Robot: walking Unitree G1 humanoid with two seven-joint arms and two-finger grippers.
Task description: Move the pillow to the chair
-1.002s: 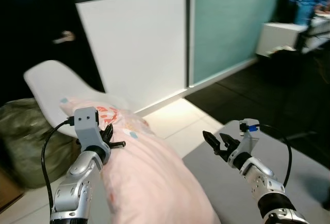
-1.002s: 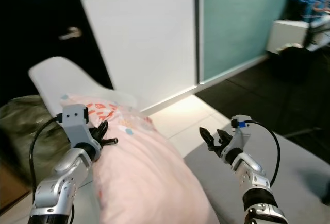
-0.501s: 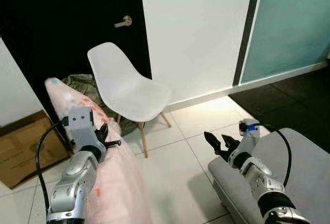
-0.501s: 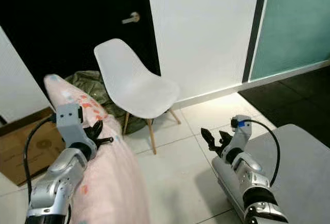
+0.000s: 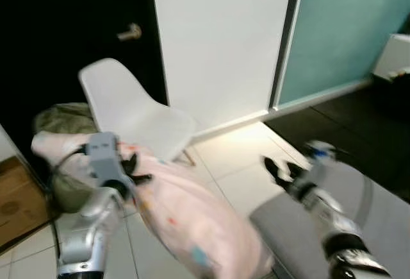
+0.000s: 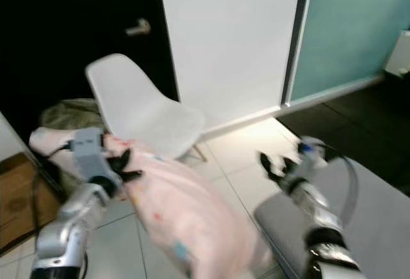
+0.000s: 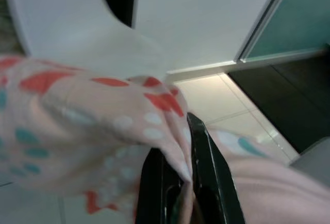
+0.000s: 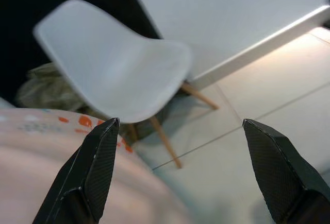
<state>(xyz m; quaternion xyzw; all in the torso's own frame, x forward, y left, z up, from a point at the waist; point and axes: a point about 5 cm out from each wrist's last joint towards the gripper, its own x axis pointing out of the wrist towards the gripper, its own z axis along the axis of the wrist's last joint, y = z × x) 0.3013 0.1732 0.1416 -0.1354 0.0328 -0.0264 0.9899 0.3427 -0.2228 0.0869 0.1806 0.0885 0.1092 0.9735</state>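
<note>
A long pink pillow (image 5: 192,218) with red and teal spots hangs in front of me, running from the left down to the lower middle. My left gripper (image 5: 131,171) is shut on its upper edge, and the left wrist view has the fabric pinched between the black fingers (image 7: 206,167). The white shell chair (image 5: 131,112) stands just behind the pillow, before a white wall panel. My right gripper (image 5: 282,170) is open and holds nothing, over the grey seat at the right. Its wrist view looks at the chair (image 8: 124,74) between wide-spread fingertips (image 8: 98,157).
A grey cushioned seat (image 5: 301,228) fills the lower right. An olive-green bag (image 5: 61,118) lies behind the chair by a black door (image 5: 64,9). A cardboard box (image 5: 13,202) sits at the far left. A teal glass panel (image 5: 346,29) is at the right. The floor is pale tile.
The camera swung, so the whole view has shifted and blurred. The pillow now lies more across the view, close in front of the chair. Both grippers hold as before.
</note>
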